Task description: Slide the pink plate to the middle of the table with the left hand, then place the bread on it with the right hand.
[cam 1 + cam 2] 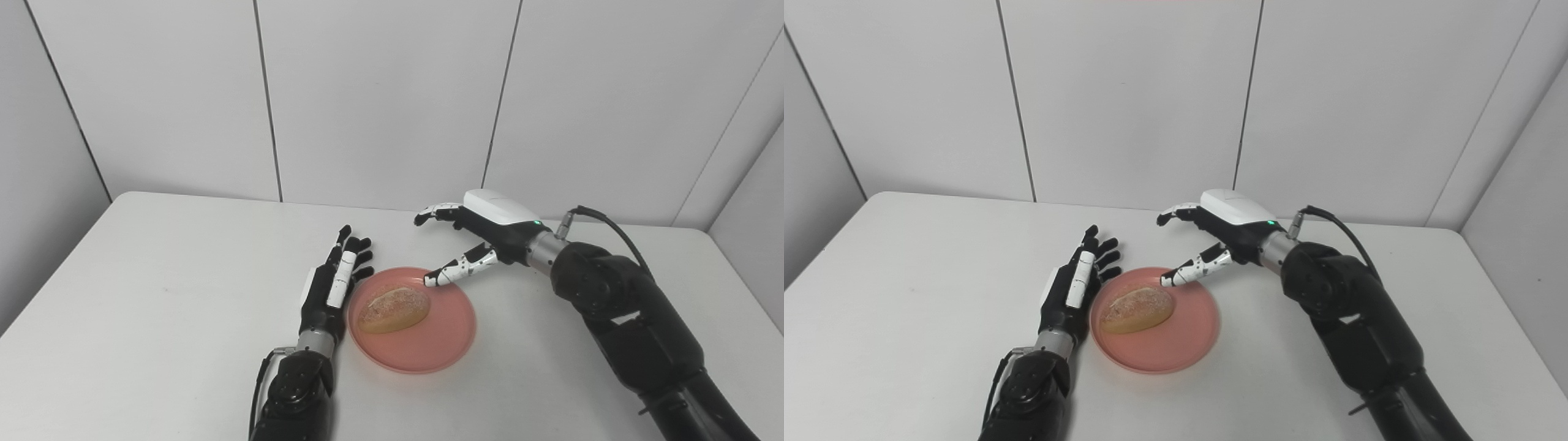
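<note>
You see the bread roll (393, 309) lying on the pink plate (429, 352) at frame centre; the left robot hand (334, 283) rests on its edge, fingers slightly curled, beside its rim, while the right robot hand (471, 236) hovers empty, fingers apart, above the tabletop (153, 294).

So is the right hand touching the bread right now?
Cannot tell. In the left eye view the right hand is open, one fingertip at the bread's far edge, no clear gap.

Setting, as I read it from my feed: a lab test cell. Evidence: plain white table (153, 294) beneath my right hand (484, 236); pale seamed wall panels (380, 98) behind and beside it; exposed cable (606, 223) at its wrist.
</note>
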Motion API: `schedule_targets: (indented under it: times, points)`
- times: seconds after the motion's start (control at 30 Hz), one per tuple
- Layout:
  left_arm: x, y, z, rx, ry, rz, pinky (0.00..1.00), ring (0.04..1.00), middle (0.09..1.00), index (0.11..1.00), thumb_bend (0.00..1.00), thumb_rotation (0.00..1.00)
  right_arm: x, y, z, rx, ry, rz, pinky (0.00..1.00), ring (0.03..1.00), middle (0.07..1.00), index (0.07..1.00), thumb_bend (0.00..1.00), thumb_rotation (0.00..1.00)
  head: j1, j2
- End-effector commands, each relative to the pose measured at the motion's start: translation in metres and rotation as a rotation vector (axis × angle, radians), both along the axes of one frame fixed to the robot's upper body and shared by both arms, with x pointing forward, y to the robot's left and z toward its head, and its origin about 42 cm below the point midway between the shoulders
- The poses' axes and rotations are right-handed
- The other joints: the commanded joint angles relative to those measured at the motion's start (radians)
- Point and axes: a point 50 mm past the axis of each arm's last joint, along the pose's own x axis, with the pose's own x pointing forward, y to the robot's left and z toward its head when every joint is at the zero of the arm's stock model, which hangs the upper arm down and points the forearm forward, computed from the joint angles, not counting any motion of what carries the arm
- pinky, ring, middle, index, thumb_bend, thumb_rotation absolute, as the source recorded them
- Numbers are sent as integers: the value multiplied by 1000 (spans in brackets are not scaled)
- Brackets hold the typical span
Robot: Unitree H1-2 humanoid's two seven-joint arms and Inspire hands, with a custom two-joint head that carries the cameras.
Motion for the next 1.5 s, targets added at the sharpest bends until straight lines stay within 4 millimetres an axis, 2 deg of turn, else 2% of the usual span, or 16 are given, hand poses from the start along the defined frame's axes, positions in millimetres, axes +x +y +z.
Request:
schedule_targets:
  times: [0.0,0.07,0.13,0.27,0.33,0.4,0.47,0.53,0.67,0.93,1.07,1.47]
  points:
    - [7,-4,7,18,-3,4,733,861,870,955,1000,887,1,0,-3,188,-26,-35,797,866,872,848,923,774,-4,1]
    - [9,-3,10,39,-23,14,741,873,877,961,989,906,0,0,-26,343,3,-89,799,876,885,861,917,828,-8,1]
    - [11,-3,12,48,-41,24,808,903,894,962,960,924,-2,4,-48,515,32,-150,853,917,905,870,926,885,-18,0]
    - [15,-3,15,70,-70,48,822,924,920,962,925,938,-10,19,-90,881,89,-279,876,909,895,874,909,893,-39,3]
    - [17,-3,16,77,-79,59,823,936,938,959,935,929,-13,30,-106,1044,125,-353,910,924,921,901,865,924,-50,6]
    - [18,-3,17,85,-83,67,864,949,956,966,937,930,-16,39,-117,1152,148,-421,931,935,949,936,874,981,-60,7]
    - [19,-4,17,92,-88,76,915,957,966,971,928,929,-19,47,-124,1220,155,-469,978,958,980,973,833,996,-68,7]
    - [19,-4,16,98,-91,84,958,968,975,975,911,928,-21,51,-131,1249,151,-499,997,990,996,996,813,1000,-72,7]
    - [19,-5,14,114,-93,92,964,975,982,979,900,930,-27,53,-147,1275,140,-533,1000,1000,1000,1000,779,1000,-75,8]
    - [15,-3,8,142,-89,96,996,983,980,974,904,934,-38,56,-177,1341,153,-566,1000,1000,994,1000,875,1000,-75,16]
    - [14,-2,6,143,-86,102,1000,981,973,970,898,925,-39,57,-182,1292,152,-536,1000,1000,997,1000,886,1000,-76,14]
    - [10,-11,2,173,-112,138,978,985,969,979,853,952,-41,45,-187,1201,141,-529,1000,999,972,956,830,1000,-73,15]
